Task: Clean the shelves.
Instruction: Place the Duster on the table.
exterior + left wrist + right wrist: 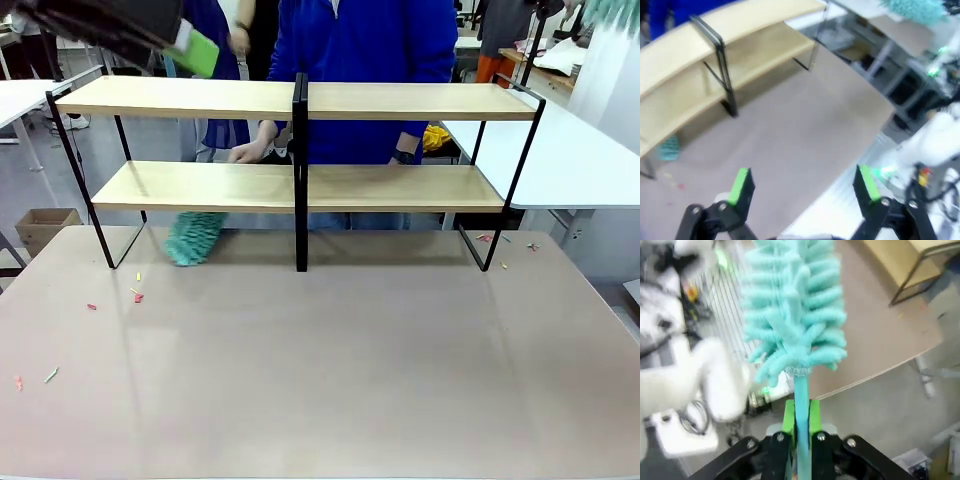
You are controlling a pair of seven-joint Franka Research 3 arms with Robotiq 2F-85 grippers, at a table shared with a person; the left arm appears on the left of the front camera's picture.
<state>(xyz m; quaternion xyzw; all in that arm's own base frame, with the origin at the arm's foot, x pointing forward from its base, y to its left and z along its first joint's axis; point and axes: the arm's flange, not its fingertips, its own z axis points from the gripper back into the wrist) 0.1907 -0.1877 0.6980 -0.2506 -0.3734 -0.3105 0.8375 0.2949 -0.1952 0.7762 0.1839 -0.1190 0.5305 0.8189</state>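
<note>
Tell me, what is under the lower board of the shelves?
Under the shelves, near their left end, a teal duster rests on the table. Its handle is not visible, hidden behind the board.

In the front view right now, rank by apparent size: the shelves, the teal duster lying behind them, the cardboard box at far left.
1. shelves
2. teal duster and cardboard box: look alike, and the box is farther off, so unranked.

The left gripper (195, 48) is blurred, mostly cropped, perhaps open.
</note>
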